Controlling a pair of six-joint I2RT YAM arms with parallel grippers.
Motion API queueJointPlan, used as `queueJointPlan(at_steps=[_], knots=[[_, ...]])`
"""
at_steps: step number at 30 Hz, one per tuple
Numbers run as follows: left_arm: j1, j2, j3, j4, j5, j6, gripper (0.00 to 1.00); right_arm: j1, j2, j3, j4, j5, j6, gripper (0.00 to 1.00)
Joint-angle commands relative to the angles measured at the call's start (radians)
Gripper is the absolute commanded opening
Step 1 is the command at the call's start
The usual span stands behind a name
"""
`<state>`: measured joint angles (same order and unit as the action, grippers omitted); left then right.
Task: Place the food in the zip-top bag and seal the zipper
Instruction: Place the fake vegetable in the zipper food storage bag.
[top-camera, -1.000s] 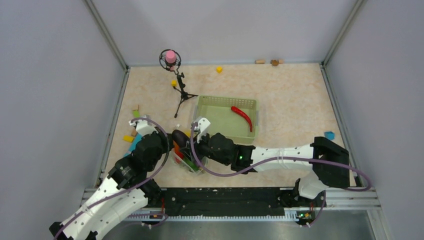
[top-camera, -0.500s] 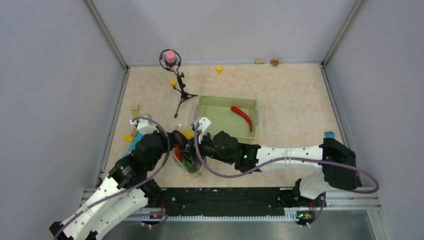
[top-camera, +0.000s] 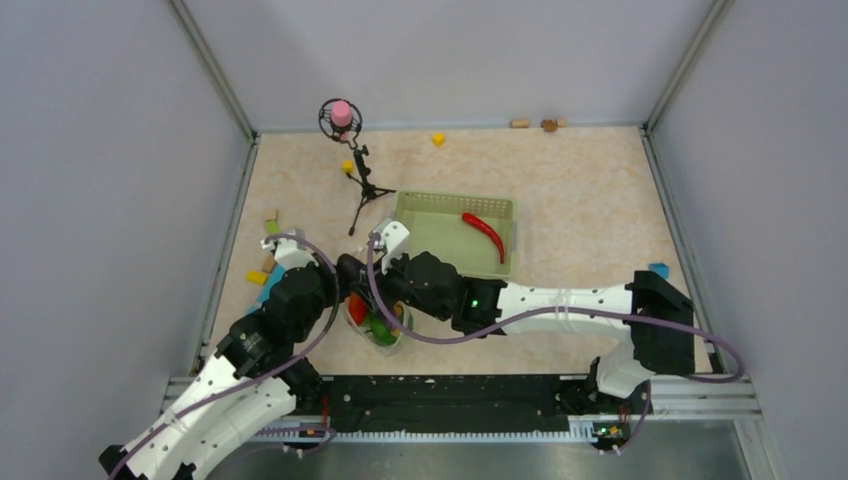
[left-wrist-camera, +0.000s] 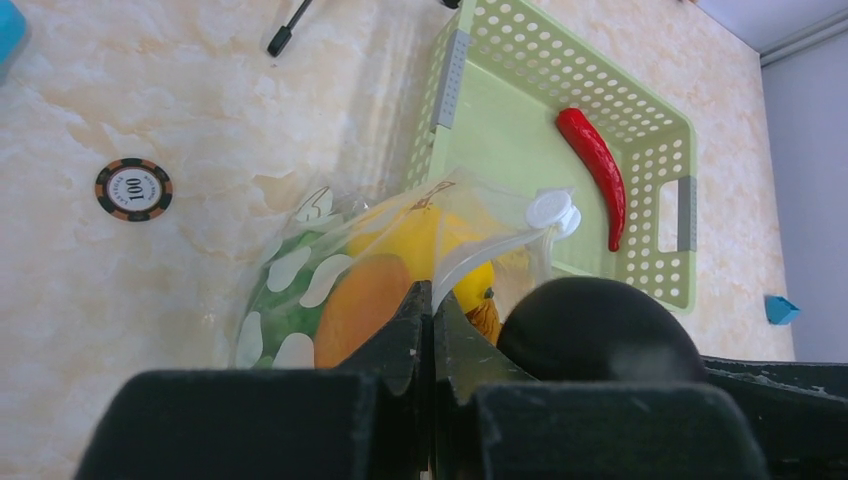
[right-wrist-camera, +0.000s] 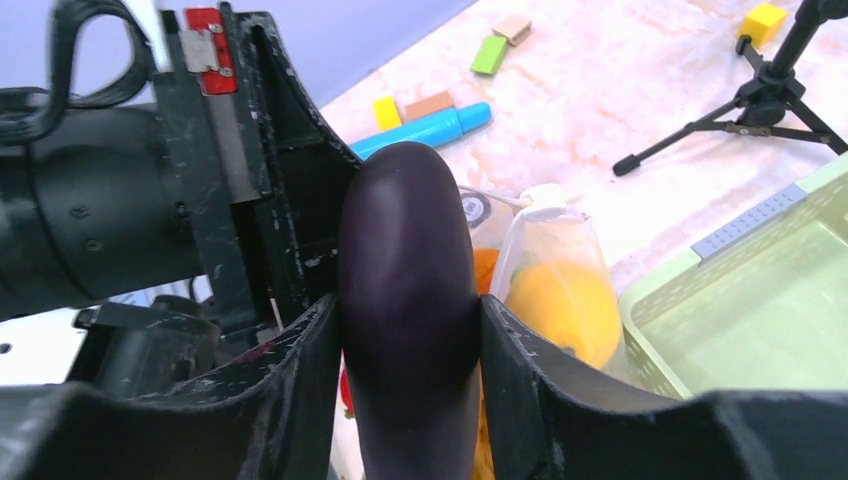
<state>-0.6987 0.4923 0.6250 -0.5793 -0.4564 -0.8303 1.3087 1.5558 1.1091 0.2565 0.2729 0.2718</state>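
Observation:
My right gripper (right-wrist-camera: 410, 320) is shut on the dark purple eggplant (right-wrist-camera: 408, 290) and holds it just above the mouth of the zip-top bag (left-wrist-camera: 330, 260). The eggplant also shows in the left wrist view (left-wrist-camera: 595, 325) and from above (top-camera: 350, 268). My left gripper (left-wrist-camera: 432, 300) is shut on the bag's whitish zipper strip (left-wrist-camera: 480, 250) and holds the mouth up. A yellow lemon (right-wrist-camera: 560, 305), an orange piece (left-wrist-camera: 360, 305) and green food lie inside the bag (top-camera: 378, 322). A red chili (top-camera: 486, 234) lies in the green mesh basket (top-camera: 420, 212).
A small black tripod (top-camera: 362, 185) with a pink-topped ball stands to the left of the basket. Coloured blocks (right-wrist-camera: 430, 125) lie left of the bag. A poker chip (left-wrist-camera: 133, 188) lies on the table. A blue block (top-camera: 657, 270) lies at the right edge.
My right gripper has carried the eggplant leftward, closer to my left gripper and over the bag's mouth. My left gripper has stayed put on the bag.

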Motion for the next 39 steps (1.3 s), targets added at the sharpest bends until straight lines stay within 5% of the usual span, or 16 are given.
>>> queueJointPlan(at_steps=[1,5,11,26,39], knots=[[0.004,-0.023,-0.005,0.073,0.020,0.011,0.00,0.015,0.053,0.079,-0.065,0.016,0.008,0.39],[0.004,-0.037,-0.006,0.060,-0.005,0.001,0.00,0.017,0.038,0.040,-0.113,-0.030,0.040,0.18],[0.004,-0.033,0.019,0.011,-0.063,-0.033,0.00,0.070,-0.020,-0.015,-0.151,-0.052,-0.042,0.00],[0.004,-0.020,0.103,0.023,-0.002,0.049,0.00,0.090,0.097,0.108,-0.451,0.012,-0.060,0.00],[0.004,0.019,0.112,0.080,0.086,0.077,0.00,0.091,0.202,0.205,-0.613,-0.086,-0.153,0.00]])
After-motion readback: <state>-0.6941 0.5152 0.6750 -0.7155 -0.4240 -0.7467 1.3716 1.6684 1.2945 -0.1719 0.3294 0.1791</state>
